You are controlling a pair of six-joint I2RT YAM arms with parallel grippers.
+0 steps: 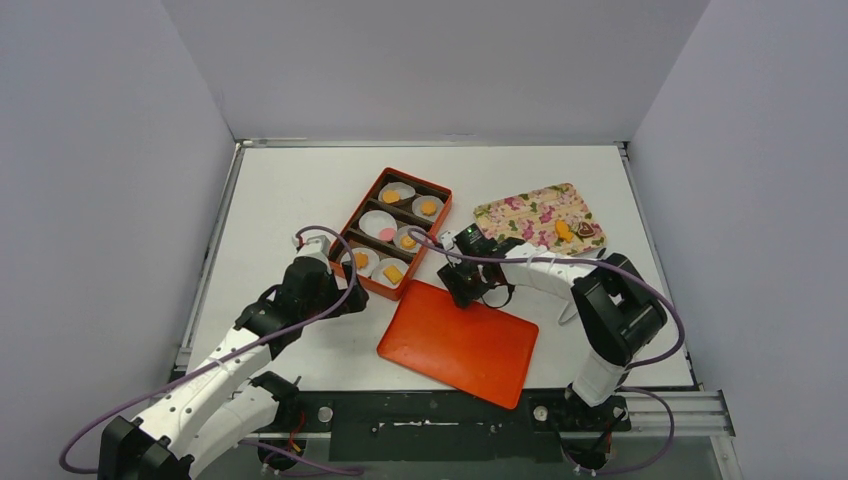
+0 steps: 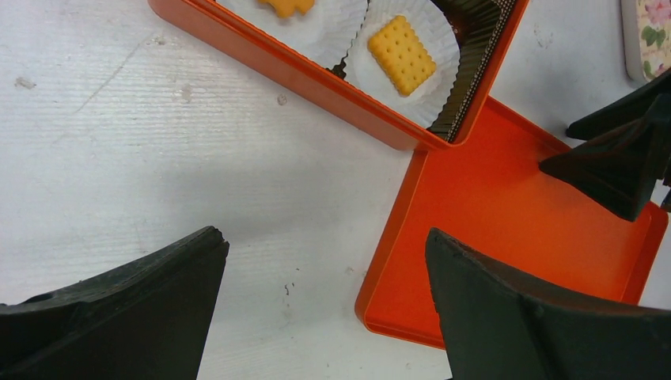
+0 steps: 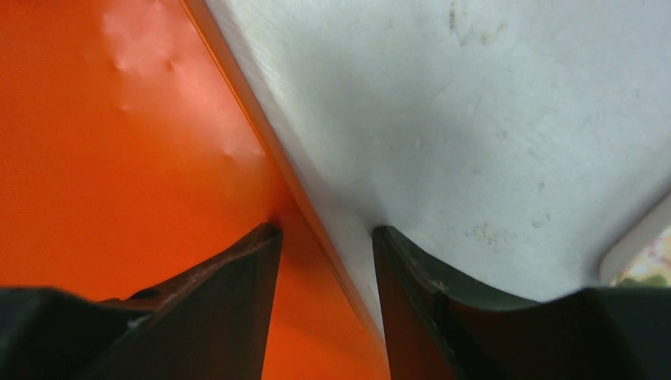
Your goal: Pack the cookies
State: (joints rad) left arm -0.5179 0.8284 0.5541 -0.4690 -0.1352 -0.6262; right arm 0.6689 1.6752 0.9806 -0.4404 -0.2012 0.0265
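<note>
Right end effector (image 3: pixel 324 231) straddles the rim of the orange lid (image 1: pixel 460 345) just below the orange box (image 1: pixel 358 216); I cannot tell whether it is actually pinching the rim. Left end effector (image 2: pixel 324 237) hangs released over the desk (image 2: pixel 158 142) beside the box's near corner. Cookies (image 1: pixel 393 274) sit in the box's paper cups (image 2: pixel 358 55); two more lie on the flowered tray (image 1: pixel 520 210) right of the box.
</note>
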